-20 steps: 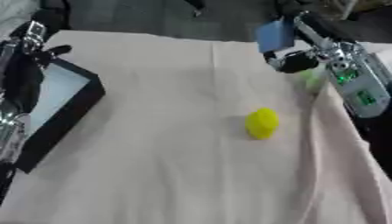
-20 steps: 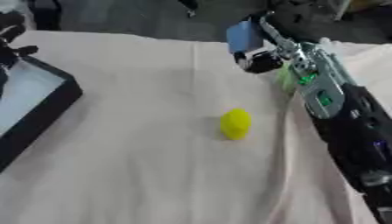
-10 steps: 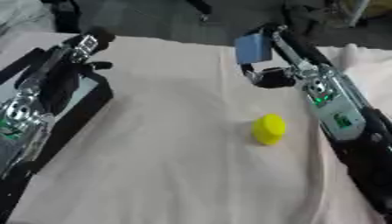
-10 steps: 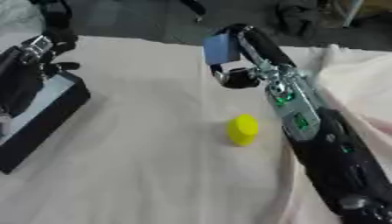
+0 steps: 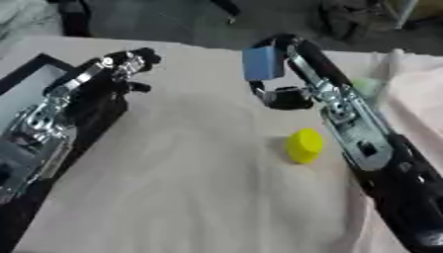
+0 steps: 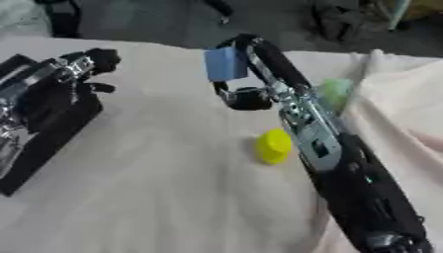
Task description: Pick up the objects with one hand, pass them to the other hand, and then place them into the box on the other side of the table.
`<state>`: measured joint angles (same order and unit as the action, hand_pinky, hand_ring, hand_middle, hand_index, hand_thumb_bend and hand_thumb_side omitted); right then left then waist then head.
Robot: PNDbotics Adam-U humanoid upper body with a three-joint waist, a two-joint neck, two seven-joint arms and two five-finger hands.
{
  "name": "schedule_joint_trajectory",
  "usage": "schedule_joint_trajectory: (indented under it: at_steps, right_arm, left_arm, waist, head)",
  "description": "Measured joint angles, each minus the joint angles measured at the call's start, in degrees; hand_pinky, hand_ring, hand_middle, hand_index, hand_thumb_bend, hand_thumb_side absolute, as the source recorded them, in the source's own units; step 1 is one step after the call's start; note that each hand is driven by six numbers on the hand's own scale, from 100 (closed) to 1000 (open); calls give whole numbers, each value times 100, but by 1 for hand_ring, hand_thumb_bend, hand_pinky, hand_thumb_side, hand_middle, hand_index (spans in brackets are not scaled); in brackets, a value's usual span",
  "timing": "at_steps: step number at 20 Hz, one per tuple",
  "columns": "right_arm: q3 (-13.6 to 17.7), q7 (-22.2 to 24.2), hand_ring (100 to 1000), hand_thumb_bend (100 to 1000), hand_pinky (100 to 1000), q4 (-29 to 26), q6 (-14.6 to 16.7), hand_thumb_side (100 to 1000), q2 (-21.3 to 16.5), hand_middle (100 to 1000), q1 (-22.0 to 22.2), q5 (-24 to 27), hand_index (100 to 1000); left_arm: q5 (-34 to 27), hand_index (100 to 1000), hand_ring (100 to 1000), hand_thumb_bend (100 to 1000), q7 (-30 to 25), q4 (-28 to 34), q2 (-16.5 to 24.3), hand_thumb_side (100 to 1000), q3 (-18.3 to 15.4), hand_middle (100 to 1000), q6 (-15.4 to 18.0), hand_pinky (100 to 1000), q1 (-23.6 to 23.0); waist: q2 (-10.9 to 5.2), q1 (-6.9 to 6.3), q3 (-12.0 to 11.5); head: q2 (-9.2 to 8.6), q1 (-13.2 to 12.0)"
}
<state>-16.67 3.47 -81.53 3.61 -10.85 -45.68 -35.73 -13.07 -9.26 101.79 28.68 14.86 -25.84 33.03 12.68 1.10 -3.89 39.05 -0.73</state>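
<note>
While my right hand (image 5: 279, 74) hangs above the table's far middle, its fingers curl round a blue block (image 5: 259, 63). I see my left hand (image 5: 121, 69) over the near edge of the black box (image 5: 34, 66) at left, and its fingers stand open. On the cloth (image 5: 190, 173), beside my right forearm, lies 1 yellow object (image 5: 304, 145).

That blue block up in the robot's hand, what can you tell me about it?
The blue block is a small, plain, matte, box-shaped piece, light blue, with flat faces and squared edges; its material can't be told. It is held up above the cream cloth, pinched at the fingertips of the right hand, whose fingers curl round it. It sits nearly upright, tilted slightly. Nothing else touches it. The left hand is apart from it, over by the black box; the yellow object lies on the cloth below.
</note>
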Motion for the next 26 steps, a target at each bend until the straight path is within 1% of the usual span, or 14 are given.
schedule_joint_trajectory:
  at_steps: [1,5,10,12,16,18,21,26]
  right_arm:
    - [-15,-18,555,100,701,-11,18,100,36,486,36,30,599]
    - [-72,-75,543,100,693,-51,76,100,129,476,186,189,590]
    - [-113,-170,529,100,685,-177,169,100,241,462,323,308,575]
    - [-144,-221,516,100,676,-218,226,100,284,447,358,327,559]
    - [-232,-393,516,100,685,-265,419,100,345,446,389,383,558]
    - [-283,-454,515,100,687,-265,497,100,362,445,390,383,558]
    - [-336,-496,514,100,689,-265,582,100,413,444,417,366,557]
    - [-390,-514,512,100,689,-302,688,100,507,441,535,304,554]
  left_arm:
    - [38,833,1000,183,-58,-20,-10,714,29,994,-7,880,23]
    - [193,815,1000,252,-271,-63,-56,629,117,985,54,892,69]
    - [343,799,1000,334,-533,-101,-102,565,183,977,350,926,82]
    - [397,797,1000,345,-687,-128,-117,556,212,975,541,934,117]
    - [460,805,1000,347,-1051,-242,-196,559,251,979,942,938,180]
    - [515,807,1000,347,-1190,-333,-223,566,254,980,1078,938,205]
    - [626,817,1000,350,-1314,-450,-272,576,268,985,1179,940,241]
    - [802,821,1000,348,-1451,-550,-354,588,294,990,1229,942,271]
  waist:
    - [2,0,-3]
    - [18,0,-5]
    - [47,0,-13]
    - [51,0,-25]
    - [84,0,-50]
    - [89,0,-59]
    - [117,0,-74]
    - [156,0,-83]
  head:
    - [34,24]
    - [142,69]
    - [167,86]
    - [167,90]
    - [152,106]
    - [109,115]
    - [55,127]
    - [-42,131]
